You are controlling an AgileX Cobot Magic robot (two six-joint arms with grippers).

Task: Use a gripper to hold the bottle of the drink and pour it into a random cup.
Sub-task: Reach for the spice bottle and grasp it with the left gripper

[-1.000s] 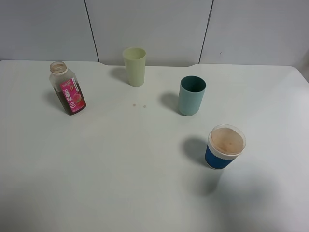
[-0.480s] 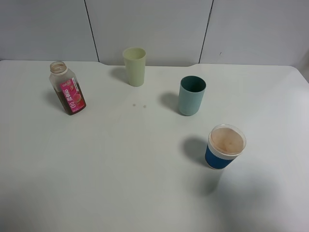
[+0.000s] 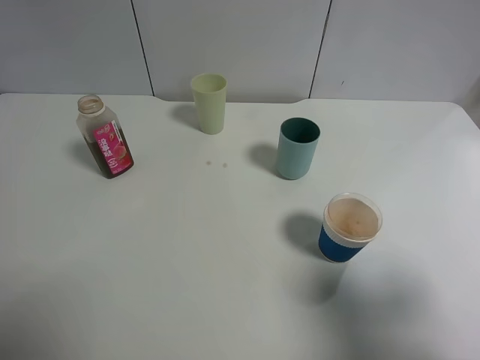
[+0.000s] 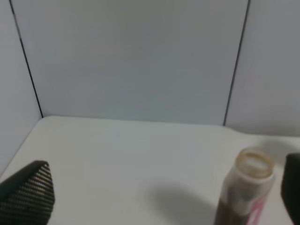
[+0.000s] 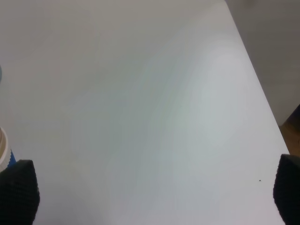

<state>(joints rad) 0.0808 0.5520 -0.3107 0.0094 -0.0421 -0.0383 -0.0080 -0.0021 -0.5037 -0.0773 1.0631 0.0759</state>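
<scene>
The bottle of the drink (image 3: 105,136), clear with a pink label, brown drink and no cap, stands at the table's far left. It also shows in the left wrist view (image 4: 246,192), ahead of and towards one side of my left gripper (image 4: 159,197), which is open and empty. The pale yellow-green cup (image 3: 209,103) stands upright at the back, right of the bottle. My right gripper (image 5: 152,192) is open and empty over bare table. Neither gripper shows in the exterior high view.
A teal tumbler (image 3: 298,148) stands right of centre. A blue-and-white paper cup (image 3: 350,227) stands nearer the front right; its edge shows in the right wrist view (image 5: 3,152). Grey wall panels (image 3: 240,45) close the back. The table's right edge (image 5: 255,79) drops off.
</scene>
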